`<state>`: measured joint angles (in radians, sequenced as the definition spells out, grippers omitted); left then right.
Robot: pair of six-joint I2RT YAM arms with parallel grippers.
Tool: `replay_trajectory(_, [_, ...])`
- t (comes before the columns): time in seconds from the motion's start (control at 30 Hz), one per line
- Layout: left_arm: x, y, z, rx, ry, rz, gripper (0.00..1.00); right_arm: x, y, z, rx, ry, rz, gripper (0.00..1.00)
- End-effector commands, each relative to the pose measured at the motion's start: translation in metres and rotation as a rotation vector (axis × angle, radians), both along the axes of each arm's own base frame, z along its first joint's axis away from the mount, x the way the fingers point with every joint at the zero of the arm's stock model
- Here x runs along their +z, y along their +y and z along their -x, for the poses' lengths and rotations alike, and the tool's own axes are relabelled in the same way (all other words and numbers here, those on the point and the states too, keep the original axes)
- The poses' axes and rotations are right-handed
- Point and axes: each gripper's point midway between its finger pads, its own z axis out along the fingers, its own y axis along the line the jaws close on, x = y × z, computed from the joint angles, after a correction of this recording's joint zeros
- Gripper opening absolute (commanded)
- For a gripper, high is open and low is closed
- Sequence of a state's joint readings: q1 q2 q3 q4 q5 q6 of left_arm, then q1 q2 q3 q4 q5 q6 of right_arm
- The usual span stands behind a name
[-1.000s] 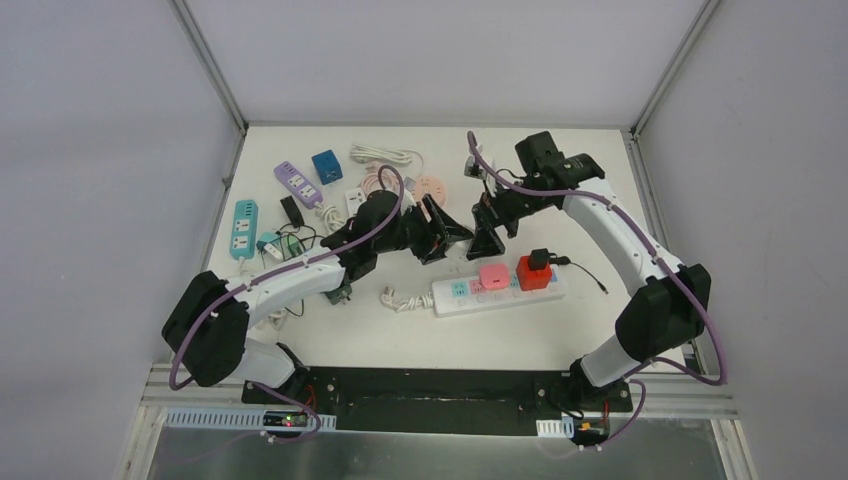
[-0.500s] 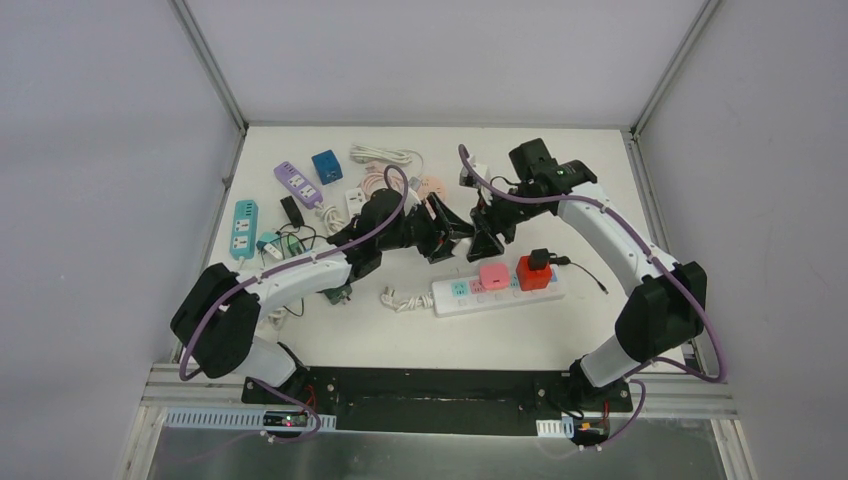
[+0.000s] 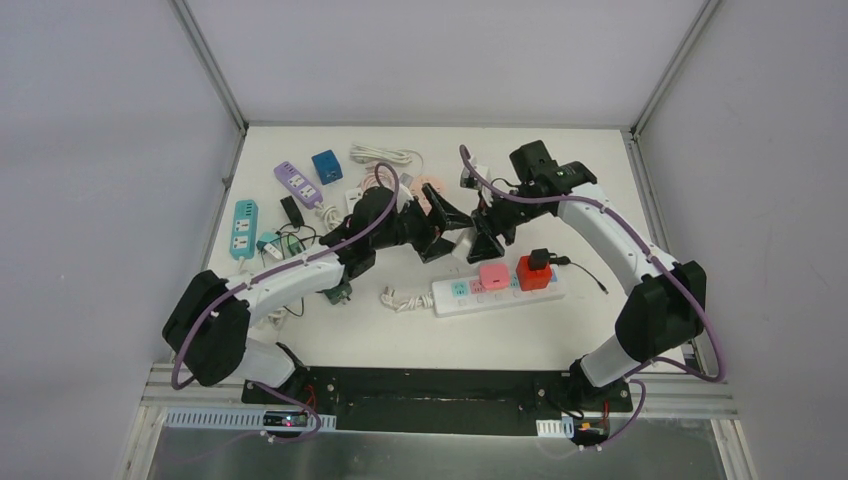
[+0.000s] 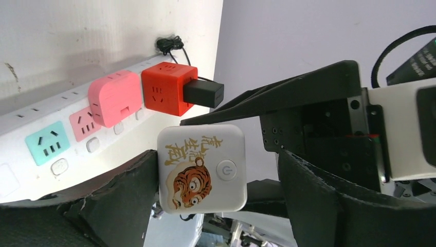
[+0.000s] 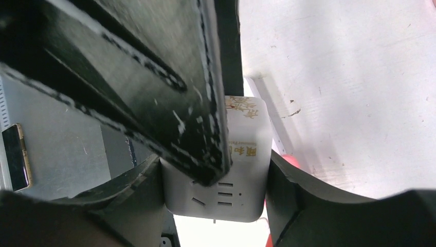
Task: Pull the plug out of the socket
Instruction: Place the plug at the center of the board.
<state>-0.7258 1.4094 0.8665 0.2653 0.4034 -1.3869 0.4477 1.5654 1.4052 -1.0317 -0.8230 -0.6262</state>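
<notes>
Barely moved since a second ago. Holding the tiger-print socket cube (image 4: 201,168) near the power strip (image 3: 497,288): clamped by the right claw (image 5: 215,180), straddled loosely by the almost fully open left claw (image 4: 216,159). Probably handing it from left to right; plug itself unseen.

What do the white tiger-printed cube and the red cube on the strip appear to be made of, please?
The white tiger-printed cube: likely moulded plastic, smooth satin finish, given rounded corners and printed face. The red cube: probably matte plastic, given uniform colour and moulded slots.
</notes>
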Motion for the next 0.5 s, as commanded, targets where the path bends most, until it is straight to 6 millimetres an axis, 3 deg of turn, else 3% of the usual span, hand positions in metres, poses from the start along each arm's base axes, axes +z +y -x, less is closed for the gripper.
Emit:
replay_trajectory(0.0, [0.026,0.02,-0.009,0.078,-0.09,0.015,0.85,0.017,0.0,0.005,0.006,0.003,-0.049,0.0])
replay_trajectory(0.13, [0.014,0.041,-0.012,0.127,-0.125,-0.093,0.85,0.017,-0.001,0.003,0.002,0.015,-0.047,0.0])
replay_trajectory(0.27, [0.006,0.076,-0.012,0.214,-0.176,-0.252,0.85,0.013,0.0,-0.004,-0.016,0.024,-0.035,0.0])
replay_trajectory(0.47, [0.015,0.133,-0.013,0.358,-0.328,-0.475,0.9,0.002,0.008,-0.029,-0.107,0.033,0.028,0.0])
